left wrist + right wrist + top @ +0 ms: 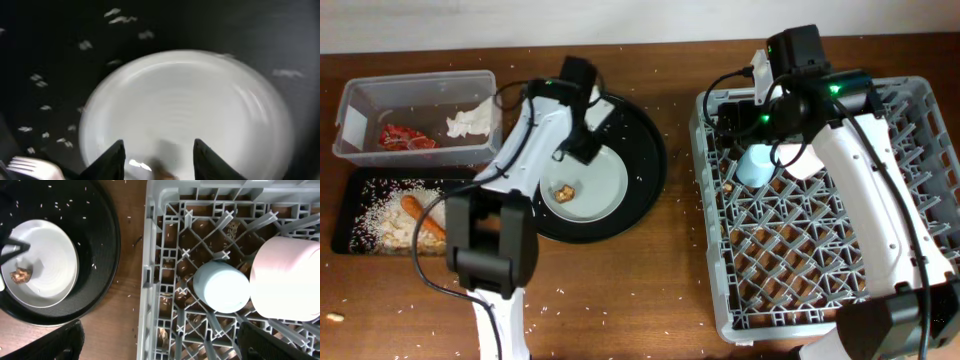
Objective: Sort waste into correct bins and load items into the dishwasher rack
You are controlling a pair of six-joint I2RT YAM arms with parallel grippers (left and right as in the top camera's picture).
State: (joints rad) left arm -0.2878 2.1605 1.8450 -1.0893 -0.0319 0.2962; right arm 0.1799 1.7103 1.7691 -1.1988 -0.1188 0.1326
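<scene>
The left gripper [160, 159] hangs just above the pale grey-green plate [590, 182], fingers spread and empty; the plate lies in the round black tray [645, 150] at mid-table with a brown food scrap [563, 188] on it. The right gripper [160, 347] is wide open and empty over the far-left part of the dishwasher rack [770, 250], where the light blue cup [755, 165] sits just beside the pale pink cup. At the left, the clear tub [420, 80] holds the red wrapper [398, 137] and napkin [470, 123]; the black tray [345, 240] holds rice [385, 215] and the carrot piece [420, 208].
</scene>
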